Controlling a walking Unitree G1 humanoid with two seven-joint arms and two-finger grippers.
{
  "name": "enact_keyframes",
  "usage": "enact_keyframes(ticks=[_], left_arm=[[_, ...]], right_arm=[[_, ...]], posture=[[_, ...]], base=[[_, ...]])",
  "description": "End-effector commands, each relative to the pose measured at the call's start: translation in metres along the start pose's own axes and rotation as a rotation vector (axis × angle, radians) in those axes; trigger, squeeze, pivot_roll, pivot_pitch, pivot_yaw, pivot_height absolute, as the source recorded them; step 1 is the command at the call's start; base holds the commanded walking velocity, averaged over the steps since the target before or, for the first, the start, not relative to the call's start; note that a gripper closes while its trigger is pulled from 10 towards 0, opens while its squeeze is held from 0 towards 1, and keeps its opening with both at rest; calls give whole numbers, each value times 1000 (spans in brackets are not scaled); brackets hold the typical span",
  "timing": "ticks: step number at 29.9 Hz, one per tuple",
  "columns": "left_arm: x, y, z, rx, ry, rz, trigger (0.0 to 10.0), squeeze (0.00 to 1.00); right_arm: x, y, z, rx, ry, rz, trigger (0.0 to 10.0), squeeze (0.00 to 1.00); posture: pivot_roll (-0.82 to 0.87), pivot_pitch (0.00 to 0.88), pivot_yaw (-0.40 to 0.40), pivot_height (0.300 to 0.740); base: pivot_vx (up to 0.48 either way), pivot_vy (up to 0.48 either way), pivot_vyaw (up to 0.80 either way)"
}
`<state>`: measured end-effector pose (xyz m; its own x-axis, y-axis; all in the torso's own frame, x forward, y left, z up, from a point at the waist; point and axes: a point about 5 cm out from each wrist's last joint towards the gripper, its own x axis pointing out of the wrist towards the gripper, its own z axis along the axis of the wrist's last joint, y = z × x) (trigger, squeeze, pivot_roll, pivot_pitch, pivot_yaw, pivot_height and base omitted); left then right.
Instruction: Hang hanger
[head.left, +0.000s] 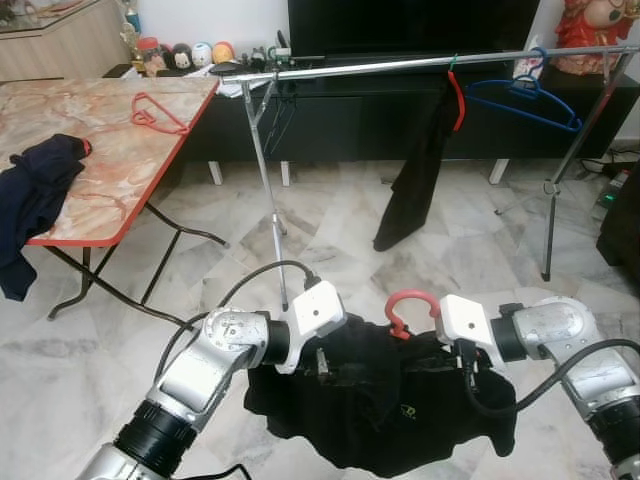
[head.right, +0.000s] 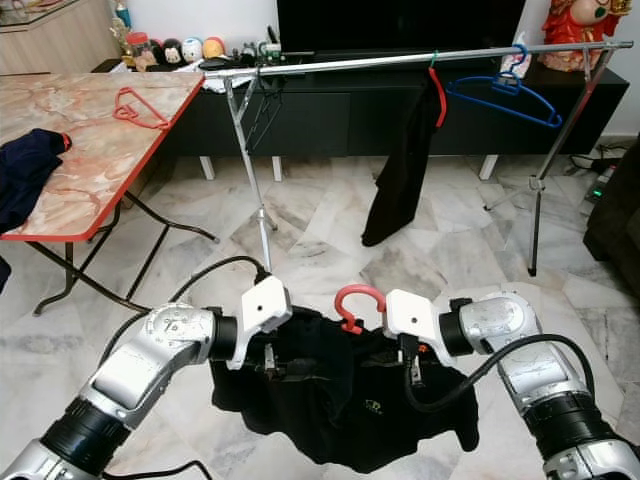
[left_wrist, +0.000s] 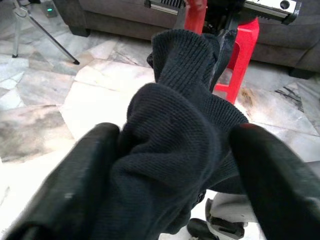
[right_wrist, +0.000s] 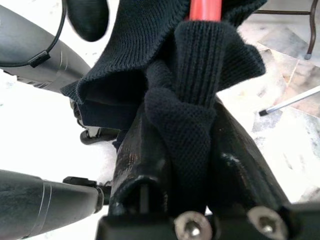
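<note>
The left (left_wrist: 170, 165) gripper is open, the right (right_wrist: 187, 150) pinches the black knit garment (head.left: 380, 410); lift its red plastic hanger hook (head.left: 408, 308) level onto the silver metal rail (head.left: 400, 65).

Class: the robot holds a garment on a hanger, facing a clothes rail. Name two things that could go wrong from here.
1. The left gripper is open and the right gripper pinches only black knitted garment, so its red plastic hanger may slip out.
2. The silver metal rail stands on thin legs; a bump might tip it.

Both arms bent inward, low; left gripper (left_wrist: 170, 165) open and right gripper (right_wrist: 187, 150) clamped
</note>
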<state>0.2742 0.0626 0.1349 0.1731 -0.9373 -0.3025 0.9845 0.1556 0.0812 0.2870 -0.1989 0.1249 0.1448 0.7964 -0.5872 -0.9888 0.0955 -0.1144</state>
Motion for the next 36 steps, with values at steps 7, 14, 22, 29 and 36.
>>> enact_keyframes(ticks=[7, 14, 22, 29, 36], left_arm=[[5, -10, -3, 1, 11, -71, 0, 0], [12, -15, -8, 13, 48, -104, 0, 0], [15, -21, -12, 21, 72, -137, 0, 0], [15, -23, -12, 20, 80, -164, 0, 0], [13, -25, -15, 14, 93, -187, 0, 0]], right_arm=[[-3, -4, 15, -51, -41, -10, 0, 0], [-3, -5, 18, -59, -44, -5, 0, 0], [-4, -7, 21, -68, -47, -6, 0, 0], [-4, -8, 23, -72, -51, -12, 0, 0], [-3, -10, 25, -77, -54, -15, 0, 0]], posture=[[-103, 0, 39, 740], [-103, 0, 37, 740], [-106, 0, 37, 740], [-104, 0, 39, 740], [-105, 0, 38, 740]], base=[[0, 0, 0], [0, 0, 0], [0, 0, 0], [0, 0, 0], [0, 0, 0]])
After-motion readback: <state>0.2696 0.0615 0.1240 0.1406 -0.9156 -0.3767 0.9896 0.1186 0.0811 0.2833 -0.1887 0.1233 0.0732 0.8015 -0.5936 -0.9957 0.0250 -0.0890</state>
